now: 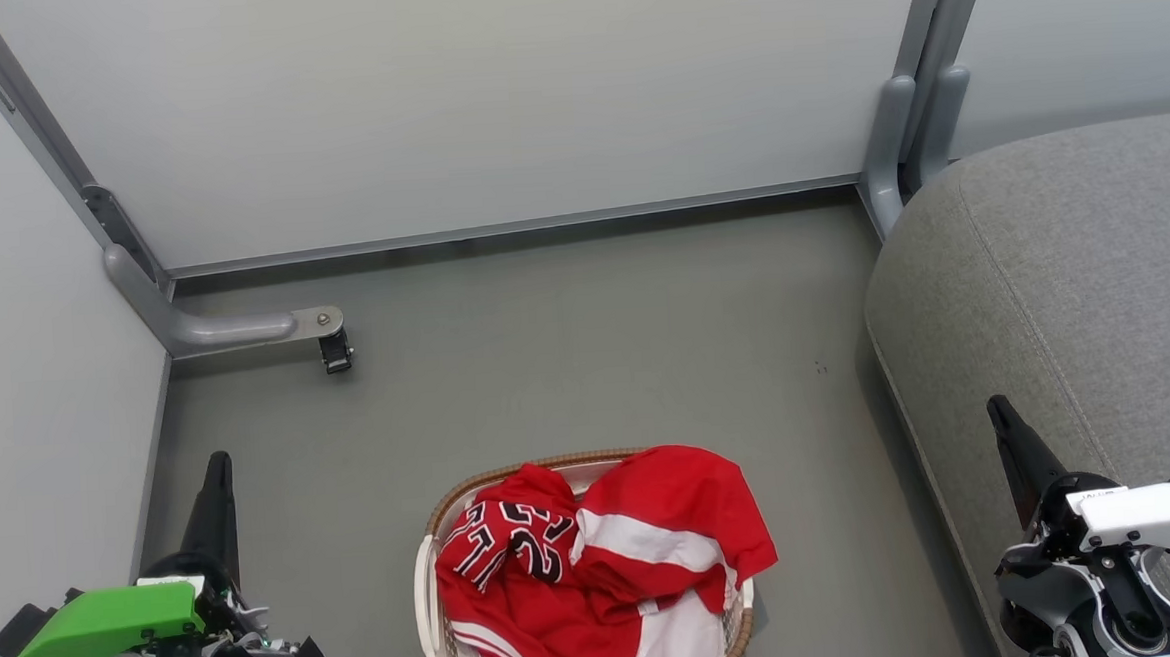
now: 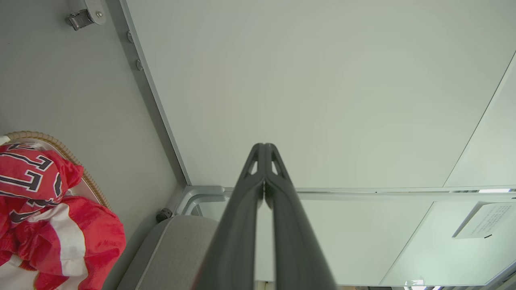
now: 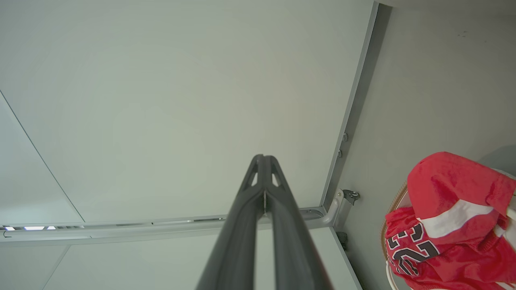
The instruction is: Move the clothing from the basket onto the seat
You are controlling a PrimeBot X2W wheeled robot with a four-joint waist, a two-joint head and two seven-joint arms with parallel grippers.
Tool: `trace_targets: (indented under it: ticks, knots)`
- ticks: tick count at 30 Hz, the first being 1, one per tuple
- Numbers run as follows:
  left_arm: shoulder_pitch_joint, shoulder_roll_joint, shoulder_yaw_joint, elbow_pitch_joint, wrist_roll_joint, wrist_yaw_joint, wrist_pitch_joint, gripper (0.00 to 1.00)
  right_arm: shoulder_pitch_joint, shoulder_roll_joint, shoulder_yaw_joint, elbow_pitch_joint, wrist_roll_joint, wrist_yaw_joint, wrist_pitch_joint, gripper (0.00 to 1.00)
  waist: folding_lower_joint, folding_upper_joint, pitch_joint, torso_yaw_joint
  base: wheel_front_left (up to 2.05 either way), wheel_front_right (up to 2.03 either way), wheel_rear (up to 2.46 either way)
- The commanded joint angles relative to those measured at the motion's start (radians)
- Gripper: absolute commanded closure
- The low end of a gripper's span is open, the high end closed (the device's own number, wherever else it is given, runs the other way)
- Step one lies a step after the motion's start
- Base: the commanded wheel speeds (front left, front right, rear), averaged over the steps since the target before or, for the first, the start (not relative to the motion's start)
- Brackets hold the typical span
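**Reaching for the first garment**

The seat (image 1: pixel 1063 273) stands at the right, near the basket (image 1: pixel 425 567), which sits on the floor (image 1: pixel 546 351) between the arms. The clothing (image 1: pixel 607 558) lies heaped inside, one fold spilling over the edge. A raised fold looks the best hold, lifted well clear. The left gripper (image 1: pixel 218 460) and the right gripper (image 1: pixel 998 407) hover low at either side, jaws pressed together, empty.

Soft, even light gives only faint shadows on the floor (image 1: pixel 547 371) under the wall panel (image 1: pixel 453 105) and beside the seat (image 1: pixel 1073 273). The head view is sharp; in the wrist views the fingers (image 2: pixel 238 225) blur toward the bottom edge and panel edges slant.
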Motion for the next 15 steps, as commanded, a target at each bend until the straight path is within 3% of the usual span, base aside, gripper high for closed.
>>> trace_targets:
  ticks: [1,15]
  knots:
    - [-0.010,0.001,0.000,-0.001,-0.004,-0.005,0.002,1.00,-0.005,-0.006,-0.002,-0.005,0.004,0.000,0.003,1.00,0.0000,0.0000,0.000,0.000,0.00,0.00,0.00]
    - [-0.010,0.001,0.000,-0.001,-0.004,-0.005,0.002,1.00,-0.005,-0.006,-0.002,-0.005,0.004,0.000,0.003,1.00,0.0000,0.0000,0.000,0.000,0.00,0.00,0.00]
